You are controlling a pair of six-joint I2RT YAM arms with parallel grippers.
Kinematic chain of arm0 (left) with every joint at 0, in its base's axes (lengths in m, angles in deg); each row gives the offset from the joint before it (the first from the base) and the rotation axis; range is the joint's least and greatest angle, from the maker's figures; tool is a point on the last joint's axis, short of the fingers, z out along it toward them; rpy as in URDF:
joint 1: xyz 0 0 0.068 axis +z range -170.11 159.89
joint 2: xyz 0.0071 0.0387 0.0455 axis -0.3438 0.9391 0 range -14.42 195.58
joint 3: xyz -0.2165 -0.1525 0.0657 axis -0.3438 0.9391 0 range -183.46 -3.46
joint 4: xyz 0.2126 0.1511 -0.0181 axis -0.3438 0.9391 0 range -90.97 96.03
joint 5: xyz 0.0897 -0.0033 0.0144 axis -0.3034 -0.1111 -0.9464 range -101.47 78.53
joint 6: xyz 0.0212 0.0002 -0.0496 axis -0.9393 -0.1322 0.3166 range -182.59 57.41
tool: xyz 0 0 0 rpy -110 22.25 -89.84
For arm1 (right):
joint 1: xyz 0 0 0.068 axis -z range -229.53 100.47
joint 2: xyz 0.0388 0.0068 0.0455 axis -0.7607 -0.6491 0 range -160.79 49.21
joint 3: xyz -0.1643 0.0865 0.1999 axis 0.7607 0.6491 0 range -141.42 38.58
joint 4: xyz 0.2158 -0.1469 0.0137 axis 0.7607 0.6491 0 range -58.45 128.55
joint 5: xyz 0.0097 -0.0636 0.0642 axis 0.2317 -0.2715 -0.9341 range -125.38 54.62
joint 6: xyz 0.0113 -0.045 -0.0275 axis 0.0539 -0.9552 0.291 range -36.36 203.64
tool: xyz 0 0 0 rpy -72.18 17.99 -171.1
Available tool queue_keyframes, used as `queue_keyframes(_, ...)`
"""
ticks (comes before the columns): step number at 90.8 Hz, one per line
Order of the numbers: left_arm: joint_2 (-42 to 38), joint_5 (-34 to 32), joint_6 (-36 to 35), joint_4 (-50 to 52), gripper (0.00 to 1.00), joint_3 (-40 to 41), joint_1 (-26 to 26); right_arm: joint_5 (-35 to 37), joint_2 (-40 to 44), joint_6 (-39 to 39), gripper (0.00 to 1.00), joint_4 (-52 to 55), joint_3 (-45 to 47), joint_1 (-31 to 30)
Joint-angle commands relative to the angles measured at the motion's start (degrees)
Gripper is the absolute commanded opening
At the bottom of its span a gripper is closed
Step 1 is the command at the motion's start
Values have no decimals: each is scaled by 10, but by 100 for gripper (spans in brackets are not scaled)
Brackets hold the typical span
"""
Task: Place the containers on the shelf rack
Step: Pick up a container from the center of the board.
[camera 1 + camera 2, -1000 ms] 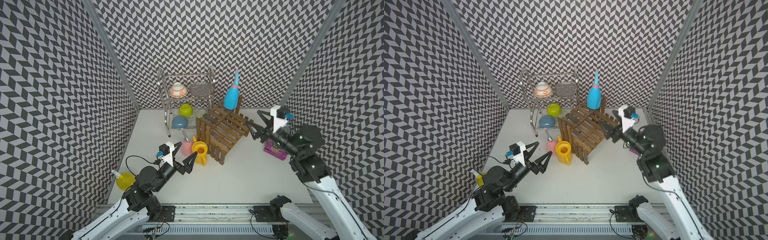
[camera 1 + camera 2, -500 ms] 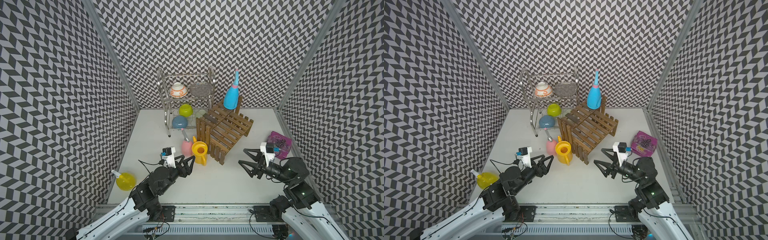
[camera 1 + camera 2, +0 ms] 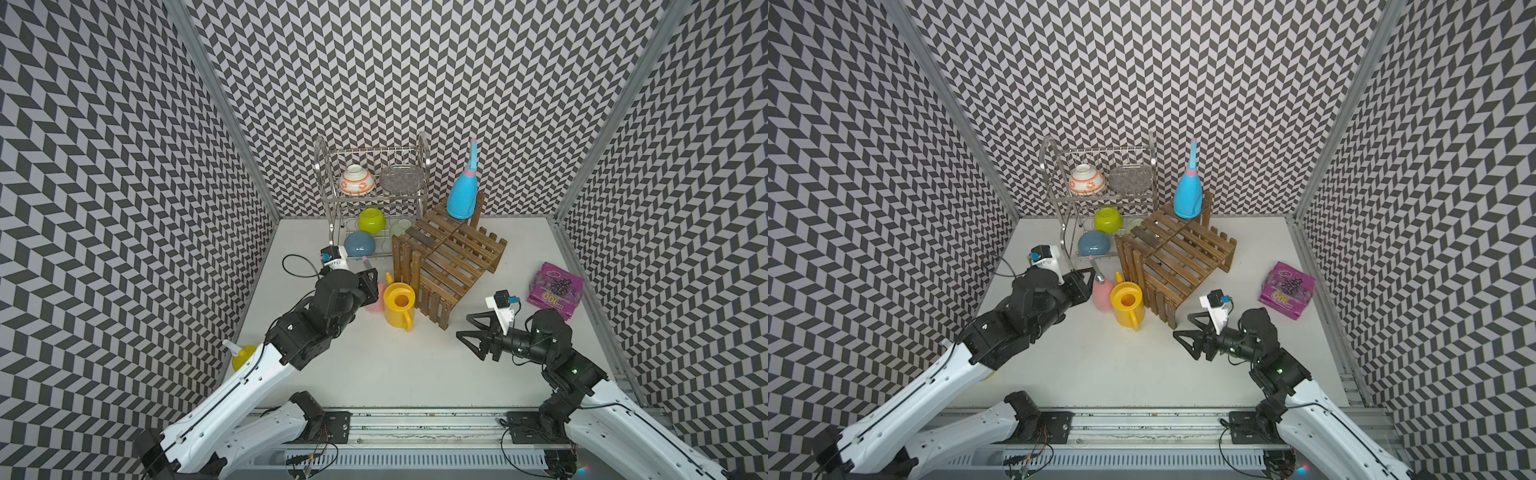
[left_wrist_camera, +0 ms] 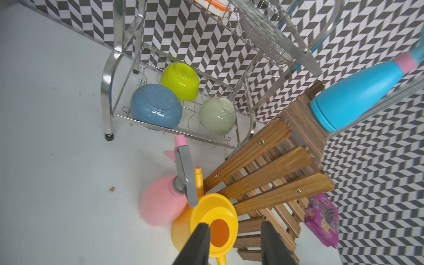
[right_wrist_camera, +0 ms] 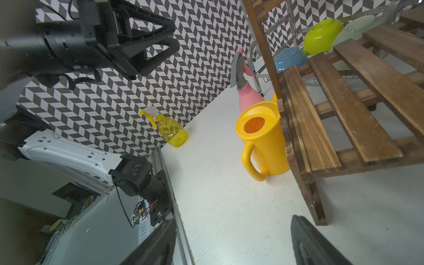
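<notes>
Watering can (image 3: 394,316), opaque yellow, upright beside slatted shelf rack (image 3: 451,258).

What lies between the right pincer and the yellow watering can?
Only bare white table: the right wrist view shows nothing between the right pincer and the yellow watering can. The corner leg of the shelf rack stands just beside that stretch.

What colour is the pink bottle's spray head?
Grey spray head, clearest in the left wrist view.
</notes>
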Motion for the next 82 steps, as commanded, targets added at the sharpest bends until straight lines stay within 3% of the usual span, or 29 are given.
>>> queue_keyframes(1,56,5,-6,88,41,-51,23,16,20,9,82,-39,-3,-3)
queue_keyframes(19,157,48,-17,116,55,-100,82,29,36,1,83,-27,-2,-8)
queue_keyframes(44,268,78,-54,107,59,-153,123,27,38,-3,84,-23,-5,-16)
queue_keyframes(74,362,43,-89,117,55,-211,125,37,27,-11,84,-22,-13,-17)
queue_keyframes(82,373,31,-97,127,45,-216,125,40,24,-11,84,-22,-14,-16)
